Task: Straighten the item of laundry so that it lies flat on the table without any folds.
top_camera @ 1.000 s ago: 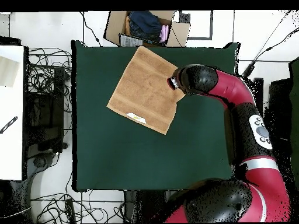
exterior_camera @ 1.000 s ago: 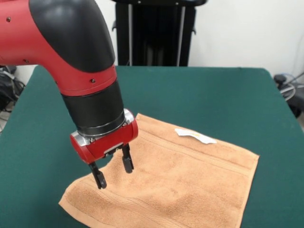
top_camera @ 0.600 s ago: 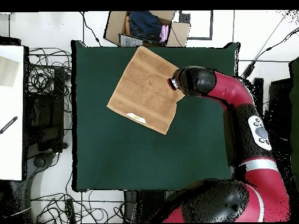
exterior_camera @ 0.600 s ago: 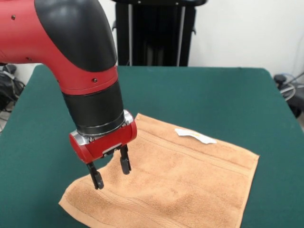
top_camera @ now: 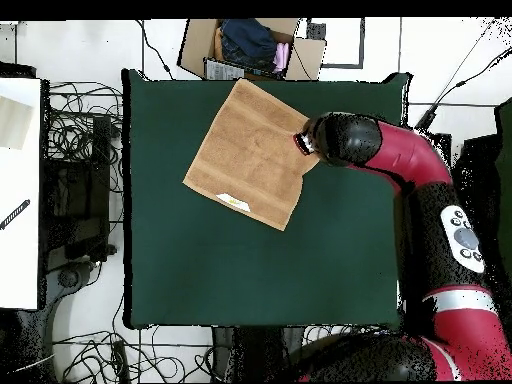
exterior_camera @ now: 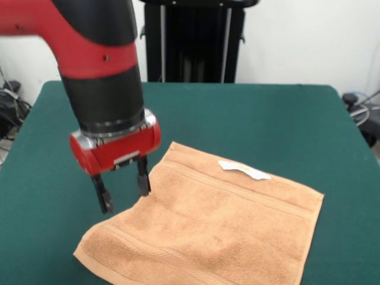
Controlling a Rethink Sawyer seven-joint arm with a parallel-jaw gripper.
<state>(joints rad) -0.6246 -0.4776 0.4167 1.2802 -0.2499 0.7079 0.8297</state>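
Laundry here means the orange-tan towel (exterior_camera: pixel 214 228), spread almost flat on my green desk (exterior_camera: pixel 267 124) toward its camera-side edge, white tag (exterior_camera: pixel 243 170) up. My hand (exterior_camera: pixel 123 190) hangs with fingers apart, holding nothing, at the towel's notched side edge. I judge the best move is to pinch that indented edge low and draw it outward along the felt, slowly, so nothing bunches. Desk space is ample on all but the camera side. Beyond it, in the overhead view, cables (top_camera: pixel 75 130) and a cardboard box (top_camera: pixel 250 45) crowd the floor.
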